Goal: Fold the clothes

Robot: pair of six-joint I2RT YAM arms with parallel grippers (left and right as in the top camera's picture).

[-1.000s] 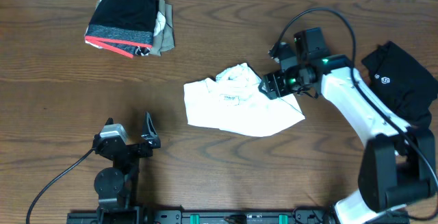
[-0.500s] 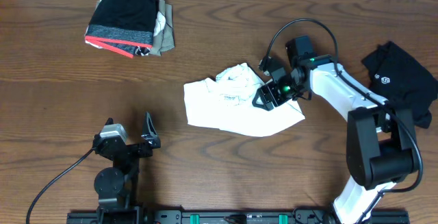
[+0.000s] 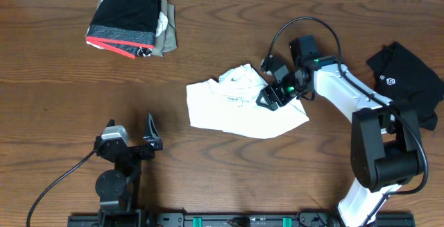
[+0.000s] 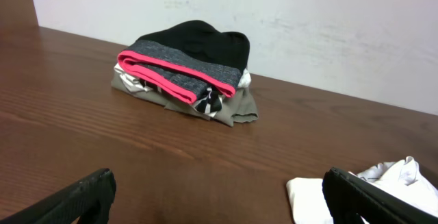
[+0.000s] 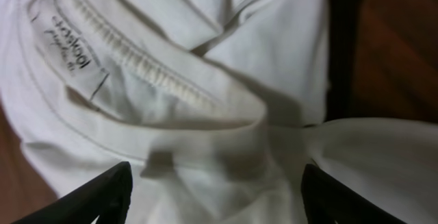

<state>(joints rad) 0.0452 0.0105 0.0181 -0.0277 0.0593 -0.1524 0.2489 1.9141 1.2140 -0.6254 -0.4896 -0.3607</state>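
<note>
Overhead view: the white shirt lies rumpled at the middle of the table, with the right gripper over its collar, jaws spread wide and empty. The left gripper sits well apart, fully open, also empty. Expect thin, light, limp cloth that sags and bunches; pinch the ribbed collar or a hem.

This looked like a robotics lab or test bench, not a home: a bare wood-grain table carried a left arm and a right arm mounted along a black rail at 6 o'clock, with a loose black cable at 8 o'clock. Beyond the table's 12 o'clock edge stood a plain, scuffed white wall, though little of the room showed.
</note>
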